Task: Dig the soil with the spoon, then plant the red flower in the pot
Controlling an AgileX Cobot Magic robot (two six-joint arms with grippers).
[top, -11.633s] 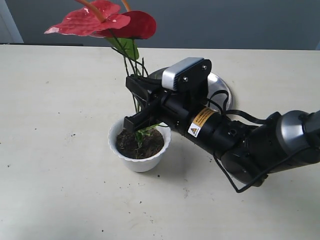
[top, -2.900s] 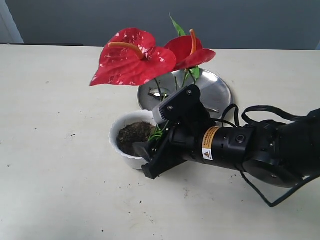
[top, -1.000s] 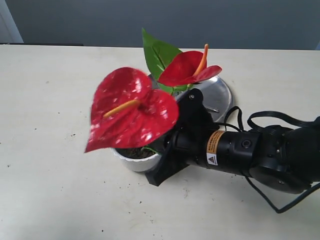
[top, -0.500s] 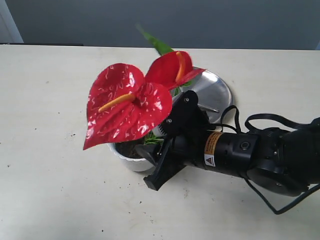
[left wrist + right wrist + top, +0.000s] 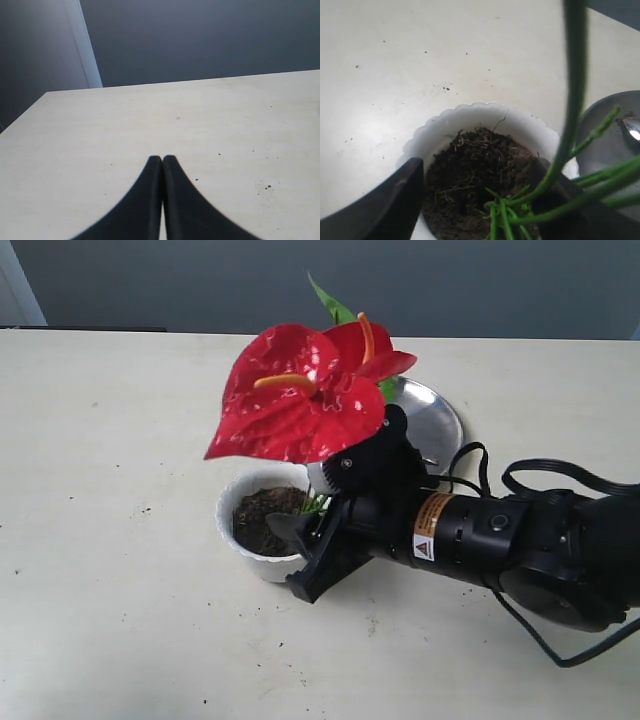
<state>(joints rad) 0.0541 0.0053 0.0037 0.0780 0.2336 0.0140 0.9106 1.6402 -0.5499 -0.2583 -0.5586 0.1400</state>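
Red flower (image 5: 300,400) seen standing in pot (image 5: 245,558), stems sunk into soil (image 5: 260,522) at pot's right side, blooms tilted left above it. Right gripper (image 5: 292,558) laid low at pot's near right. Jaws spread wide either side of stems, nothing pinched (stems maybe brushing one finger, hard to call). Steel plate (image 5: 445,420) spotted behind arm, far right of pot, spoon (image 5: 632,132) glimpsed on it. Left gripper (image 5: 162,167) seen closed tight, nothing held, over table (image 5: 150,120).
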